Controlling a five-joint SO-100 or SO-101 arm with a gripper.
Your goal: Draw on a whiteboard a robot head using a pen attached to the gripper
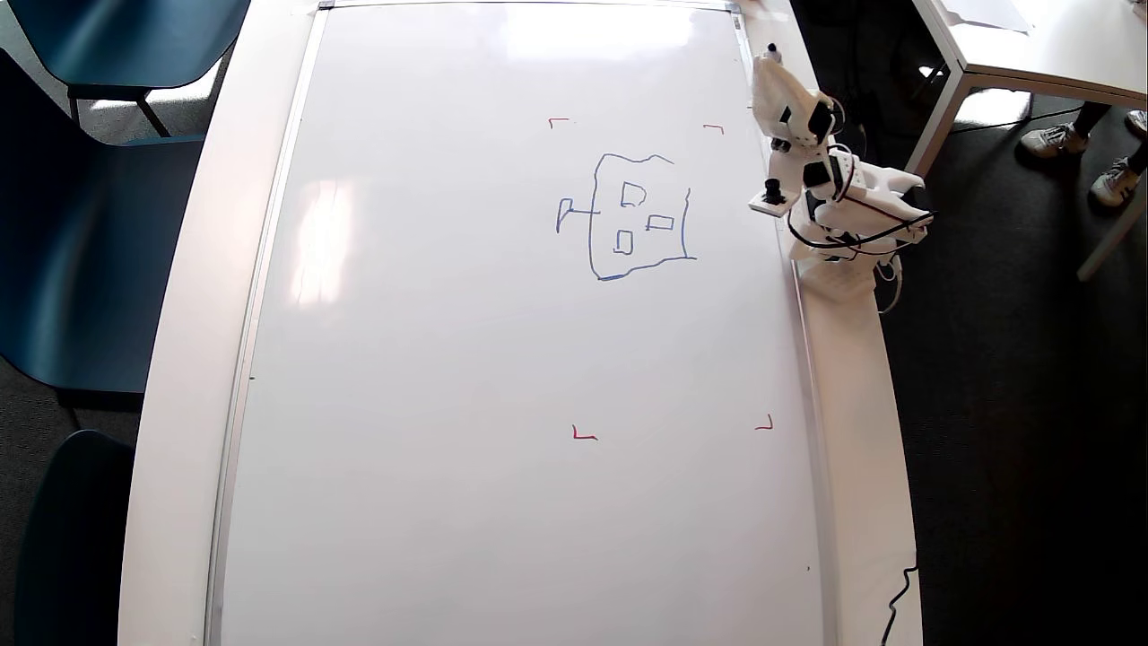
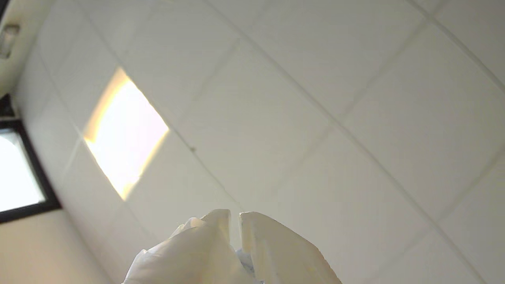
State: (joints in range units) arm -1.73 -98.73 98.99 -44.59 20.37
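Overhead view shows us a large whiteboard (image 1: pixel 502 359) lying flat on a white bench (image 1: pixel 179 359), with the arm (image 1: pixel 834 206) folded up at the right edge of the frame, clear of the drawing area. A blue sketch (image 1: pixel 639 215) sits in the upper right part of the board: a wobbly box with three small rectangles inside and a short stub with a little flag off its left side. Four red corner marks (image 1: pixel 584 435) frame a larger zone around and below it.

In the wrist view the gripper (image 2: pixel 235 221) points up at the ceiling, its two white fingers nearly together with only a thin slit between them. We see something pale blue low in that slit, but we cannot tell whether it is the pen, only that the fingers are not clamped on it. The pen (image 1: pixel 773 54) may be the dark tip at the top of the arm in the overhead view.

We judge a marker like this light and stiff, its smooth barrel liable to slip, so we would hold it mid-barrel and press only gently on the glossy board.
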